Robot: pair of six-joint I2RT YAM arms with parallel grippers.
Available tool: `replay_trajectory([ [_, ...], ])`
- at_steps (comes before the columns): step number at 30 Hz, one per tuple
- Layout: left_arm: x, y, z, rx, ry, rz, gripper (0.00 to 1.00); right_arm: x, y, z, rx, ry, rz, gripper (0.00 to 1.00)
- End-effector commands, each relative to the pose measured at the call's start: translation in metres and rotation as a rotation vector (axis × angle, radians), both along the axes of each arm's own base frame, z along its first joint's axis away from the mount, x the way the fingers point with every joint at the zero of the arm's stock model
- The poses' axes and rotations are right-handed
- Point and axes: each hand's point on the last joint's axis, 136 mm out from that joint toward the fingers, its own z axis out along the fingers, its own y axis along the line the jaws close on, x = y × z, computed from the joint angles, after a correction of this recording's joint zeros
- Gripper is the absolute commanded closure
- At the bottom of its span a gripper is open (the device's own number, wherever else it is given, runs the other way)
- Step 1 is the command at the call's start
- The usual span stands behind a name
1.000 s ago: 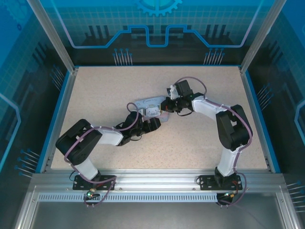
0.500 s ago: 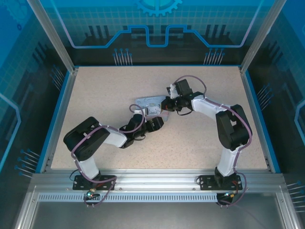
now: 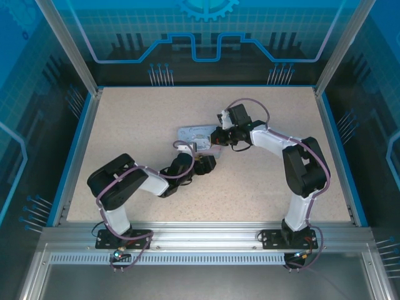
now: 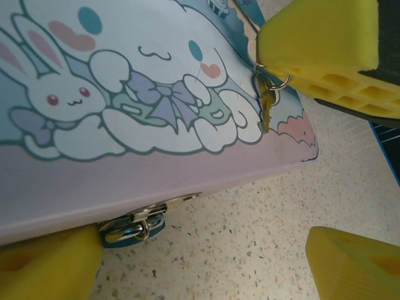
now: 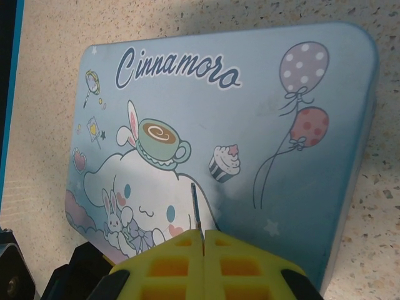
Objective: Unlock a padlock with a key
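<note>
— What do we see nearest, at the left gripper [image 4: 200,262]?

— Its jaws are released: the yellow foam pads [image 4: 44,265] stand wide apart over the speckled beige table top [image 4: 250,250]. One pad is at the front wall of the pale blue rectangular tin box [image 4: 156,172], just beside the small shiny metal padlock [image 4: 134,226] that sits at the clasp. If pad and wall touch, we cannot tell.

— And where is the key?

— A little further, above the lid near one front corner. The tiny thin brassy metal key [image 4: 265,112] hangs on a ring from the right gripper [image 5: 203,240], which is clenched on it. Its long axis continues the line of the fingers, and the tip points down to the lid.

— Can we read any writing?

— Yes, on the far part of the lid we read "Cinnamoro", above a white long-eared cartoon animal.
</note>
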Motion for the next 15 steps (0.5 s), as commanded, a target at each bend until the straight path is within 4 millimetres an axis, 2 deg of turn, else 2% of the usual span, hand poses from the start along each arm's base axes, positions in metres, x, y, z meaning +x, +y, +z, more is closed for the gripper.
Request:
replay_trajectory([
  [1,0.006,0.003,0.0,0.032,-0.081,0.01,0.14,-0.015,-0.012,-0.034,-0.108,0.081,-0.003,1.0],
  [10,0.003,-0.005,0.0,-0.001,-0.126,-0.04,0.18,-0.019,-0.009,-0.038,-0.112,0.074,0.007,1.0],
  [15,0.0,-0.006,0.009,-0.029,-0.131,-0.049,0.31,-0.02,-0.007,-0.038,-0.111,0.071,0.012,1.0],
])
